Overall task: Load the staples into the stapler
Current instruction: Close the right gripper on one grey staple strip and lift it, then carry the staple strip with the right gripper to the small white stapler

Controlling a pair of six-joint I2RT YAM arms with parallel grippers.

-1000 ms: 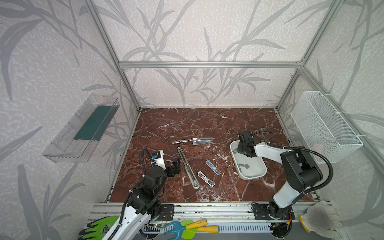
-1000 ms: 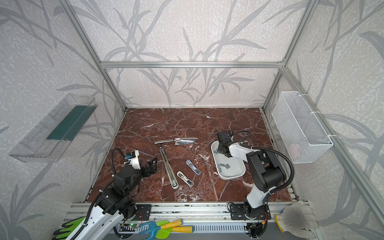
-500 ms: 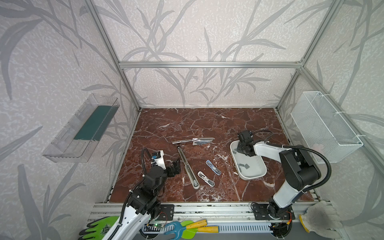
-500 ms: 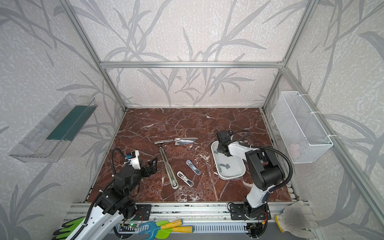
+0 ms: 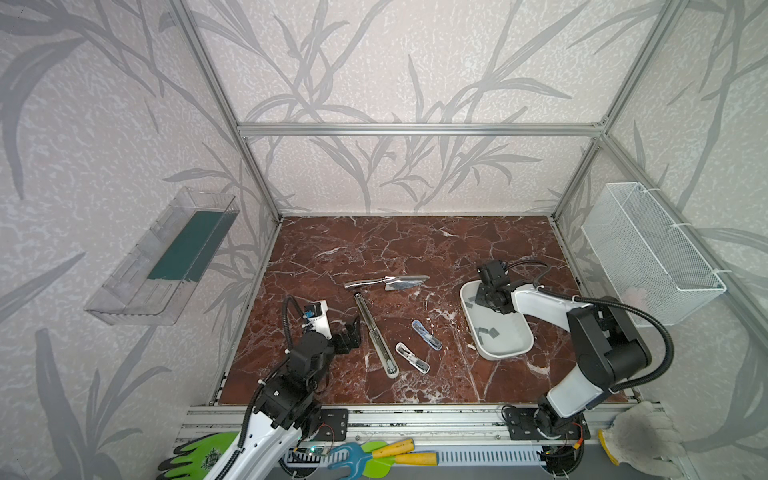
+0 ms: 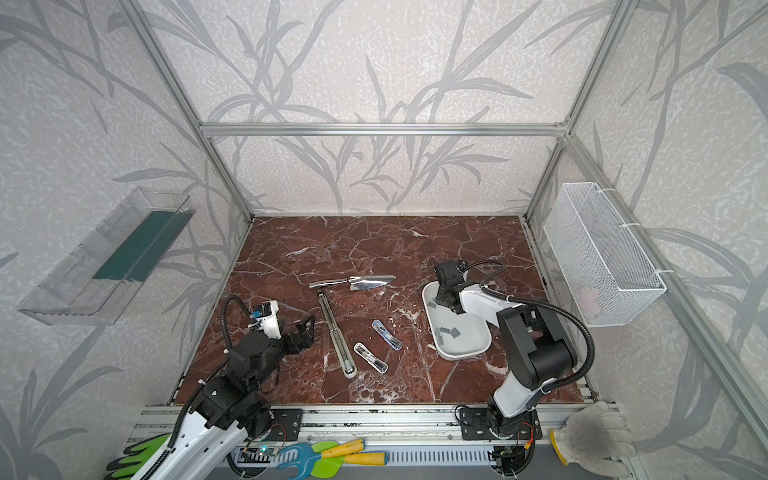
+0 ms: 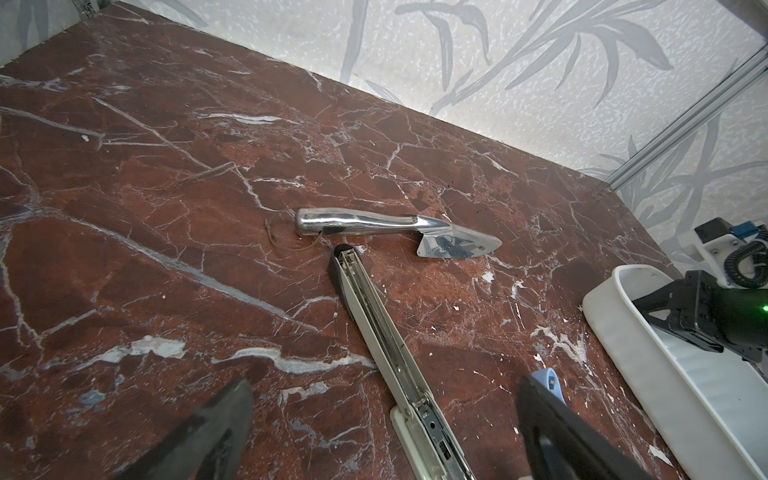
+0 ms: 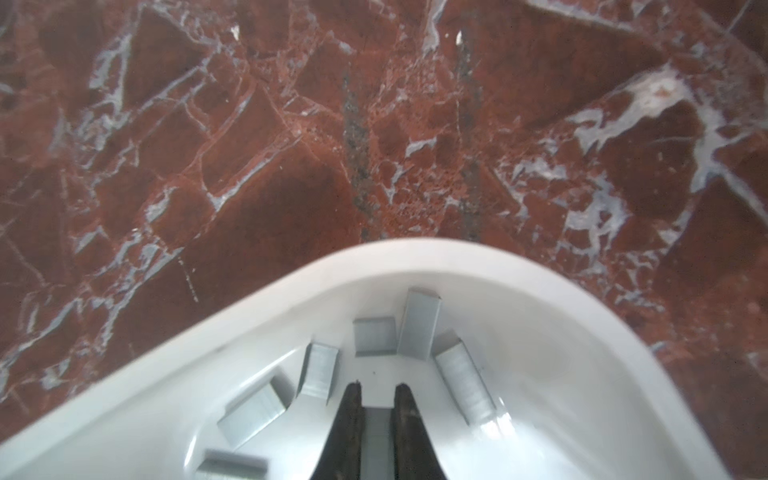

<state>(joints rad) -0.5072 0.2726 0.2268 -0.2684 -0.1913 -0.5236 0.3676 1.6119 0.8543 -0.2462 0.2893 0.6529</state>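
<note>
left claw [image 5: 352, 332]: jaws wide apart and empty, well above the table [image 5: 415, 249], lower left of the floor in both top views, just left of the stapler.
stapler [image 5: 374, 332]: the long one, folded open flat with its channel up. It lies lower centre in both top views, running from just below the server toward the front edge. Nothing touches it.
right claw [image 8: 378, 388]: down inside the tray's far end, right of centre in both top views, jaws close together.
strip [image 8: 376, 432]: grey, filling the narrow gap between the two fingers [image 8: 353, 415] and apparently clamped there (the wrist view is soft).
staples [image 8: 417, 324]: the rest lie loose on the tray floor. About six fan around the fingertips in the right wrist view, and a few more sit at the tray's near end in a top view [image 5: 488, 332].
tray [image 5: 505, 354]: white, oblong, resting on the table at centre right.
small staplers [image 5: 427, 333]: two, clear and blue, lying between the stapler and the tray.
server [image 5: 386, 282]: shiny metal, lying crosswise just beyond the stapler's far tip.
</note>
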